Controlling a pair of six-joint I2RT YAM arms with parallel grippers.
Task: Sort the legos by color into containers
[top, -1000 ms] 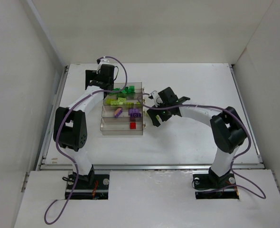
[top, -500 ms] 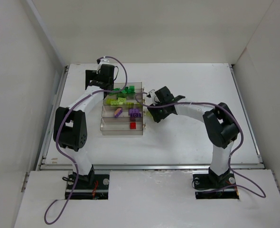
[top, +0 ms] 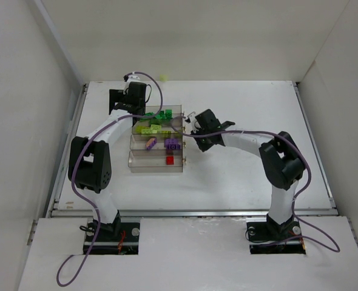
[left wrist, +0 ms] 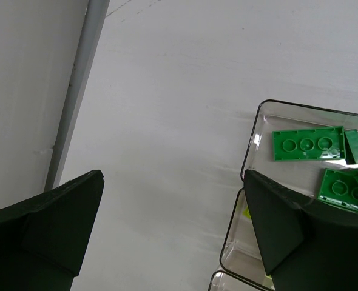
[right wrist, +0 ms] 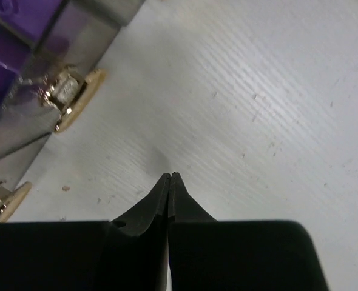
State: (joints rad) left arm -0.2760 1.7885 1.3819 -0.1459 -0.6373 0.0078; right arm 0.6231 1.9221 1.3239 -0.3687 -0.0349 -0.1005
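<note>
L gripper (left wrist: 173, 182): fingers spread wide, nothing between them. It hovers over the table (top: 239, 176), just beside the far-left corner of the containers (top: 156, 170).

R gripper (right wrist: 168, 176): fingers pressed tight together, empty. Tips are low over bare table, just right of the containers.

Contents, far to near:
- Bin 1: green legos (top: 162, 115).
- Bin 2: yellow-green legos (top: 151, 128).
- Bin 3: purple legos (top: 170, 143).
- Bin 4: red lego (top: 170, 160).

Stray yellow-green brick (top: 164, 77) shows at the far table edge, well apart from the containers.
</note>
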